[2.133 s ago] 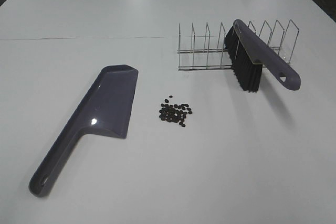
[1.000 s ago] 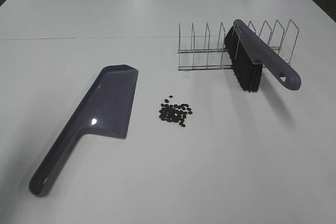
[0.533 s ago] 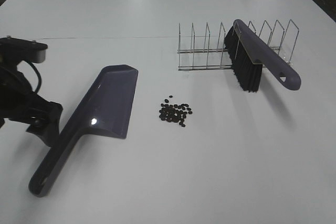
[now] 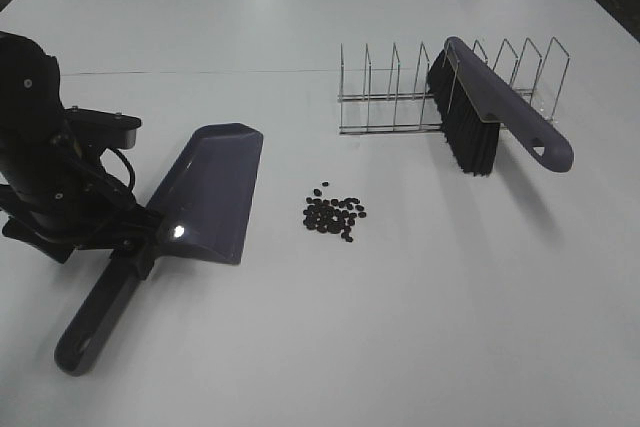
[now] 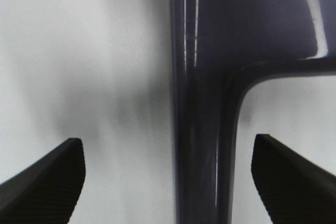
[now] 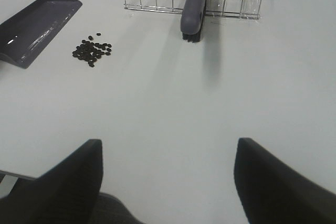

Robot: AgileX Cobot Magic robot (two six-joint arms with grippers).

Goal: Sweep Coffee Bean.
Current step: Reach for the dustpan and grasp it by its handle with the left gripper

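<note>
Progress: nothing swept yet; judging by the layout, the task is at its very start
Beans: the beans [image 4: 334, 213] lie in a loose heap on the table [image 4: 400, 347], beside the dustpan [image 4: 215, 182] and touching neither it nor the brush [image 4: 495, 112]
Left arm: the left gripper [image 5: 168, 153] straddles the dustpan's neck, where handle meets pan; its fingers [image 5: 47, 182] stand apart on either side, not yet closed on it
Right arm: the right gripper [image 6: 168, 179] hangs spread wide over bare table, holding nothing, well apart from the brush
Left to do: clamp the dustpan, fetch the brush, push the heap into the pan
Dustpan: lies flat; its open lip seems to point to the far side, not at the beans, so it likely needs turning
Brush: leans in the rack [image 4: 395, 87], bristles down on the table, handle free on the right
In the way: the rack's wires flank the brush, so it probably has to be lifted clear, not dragged sideways; bare table lies between heap and pan
Risk: the beans are tiny and loose, so a fast stroke could scatter them
</note>
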